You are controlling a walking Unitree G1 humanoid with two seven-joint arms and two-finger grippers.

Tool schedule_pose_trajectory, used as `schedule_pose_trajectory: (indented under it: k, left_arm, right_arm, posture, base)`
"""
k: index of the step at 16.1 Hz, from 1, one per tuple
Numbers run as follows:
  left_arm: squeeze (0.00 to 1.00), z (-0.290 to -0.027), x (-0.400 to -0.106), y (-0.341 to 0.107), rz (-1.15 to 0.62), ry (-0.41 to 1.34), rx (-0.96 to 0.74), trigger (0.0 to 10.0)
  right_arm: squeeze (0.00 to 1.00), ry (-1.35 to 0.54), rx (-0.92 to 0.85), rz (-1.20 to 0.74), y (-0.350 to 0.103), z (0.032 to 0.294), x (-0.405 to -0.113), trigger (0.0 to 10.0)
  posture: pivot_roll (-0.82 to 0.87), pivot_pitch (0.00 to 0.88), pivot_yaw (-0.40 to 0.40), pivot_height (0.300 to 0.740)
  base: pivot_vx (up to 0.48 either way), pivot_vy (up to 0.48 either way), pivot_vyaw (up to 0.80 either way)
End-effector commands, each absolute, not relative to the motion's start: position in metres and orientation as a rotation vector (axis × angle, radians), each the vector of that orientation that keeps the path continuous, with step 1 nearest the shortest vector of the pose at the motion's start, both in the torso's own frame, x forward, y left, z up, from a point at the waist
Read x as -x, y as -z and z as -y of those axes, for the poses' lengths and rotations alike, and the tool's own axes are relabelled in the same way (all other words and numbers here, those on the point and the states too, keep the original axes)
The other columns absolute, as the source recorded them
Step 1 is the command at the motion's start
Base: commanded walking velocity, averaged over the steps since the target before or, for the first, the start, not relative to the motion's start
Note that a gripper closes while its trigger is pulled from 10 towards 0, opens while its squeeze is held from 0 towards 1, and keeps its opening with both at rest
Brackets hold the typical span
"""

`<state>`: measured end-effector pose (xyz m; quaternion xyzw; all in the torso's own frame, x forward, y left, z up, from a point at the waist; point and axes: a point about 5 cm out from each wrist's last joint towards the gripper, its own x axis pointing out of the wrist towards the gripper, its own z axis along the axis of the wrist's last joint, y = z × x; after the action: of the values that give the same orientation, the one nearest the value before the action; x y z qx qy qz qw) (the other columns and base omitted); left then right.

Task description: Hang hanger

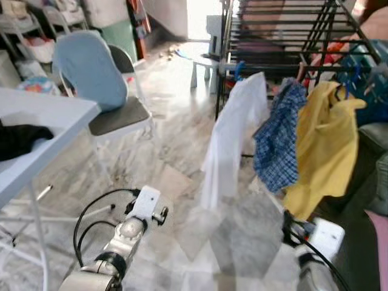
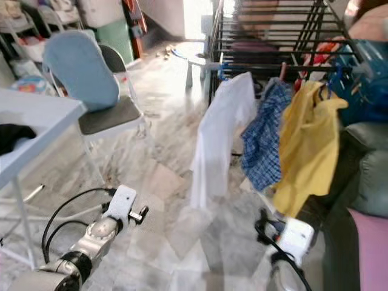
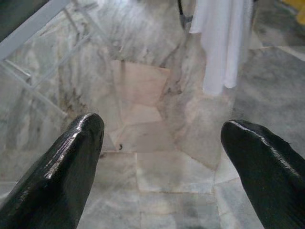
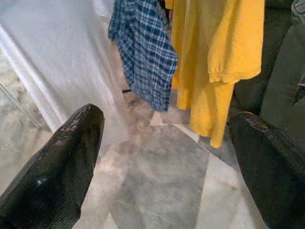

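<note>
Marble-tile floor point(image 1: 182, 151), domestic room, cluttered at far end. Black drying rack point(image 1: 285, 30) at approx 1–2 o'clock from robot; along its near edge hang white shirt point(image 1: 233, 136), blue plaid shirt point(image 1: 279, 136), yellow shirt point(image 1: 324, 148), going toward 3 o'clock, w/ blue hanger hooks point(image 1: 348, 85) above the yellow one. Garments sit side by side on the rail, prob. to air-dry w/o overlap. No free hanger seen in either hand; cannot tell which hanger the task means.

Left gripper point(image 3: 159, 171): fingers spread, nothing between, pointed at bare floor w/ white shirt hem ahead. Right gripper point(image 4: 164, 167): fingers spread, nothing held, aimed at plaid/yellow hems.

Judgement: both arms low, approach/standby posture.

At 10 o'clock: white table point(image 1: 42, 121) w/ black cloth point(image 1: 21, 138); chair point(image 1: 115, 115) w/ blue cover at 11.
</note>
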<state>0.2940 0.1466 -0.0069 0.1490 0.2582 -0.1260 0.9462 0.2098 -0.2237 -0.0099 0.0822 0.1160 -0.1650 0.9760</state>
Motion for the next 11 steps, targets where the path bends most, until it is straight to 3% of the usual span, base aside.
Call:
schedule_pose_trajectory:
  k: [1,5,11]
  left_arm:
    - [0.00,-0.157,-0.292,0.009,-0.541,0.233,-0.326,10.0]
    - [0.00,-0.155,-0.288,0.013,-0.567,0.247,-0.341,10.0]
    - [0.00,-0.164,-0.271,0.031,-0.718,0.124,-0.174,10.0]
  right_arm:
    - [0.00,0.303,-0.180,-0.221,0.008,0.213,-0.216,10.0]
    - [0.00,0.277,-0.162,-0.277,0.016,0.215,-0.216,10.0]
    - [0.00,0.201,-0.141,-0.414,0.034,0.213,-0.215,10.0]
  posture:
    - [0.01,0.000,0.035,0.740]
    - [0.03,0.000,-0.001,0.740]
    - [0.07,0.000,-0.049,0.740]
  base:
    - [0.000,0.285,0.00]
    - [0.000,0.000,0.00]
    - [0.000,0.000,0.00]
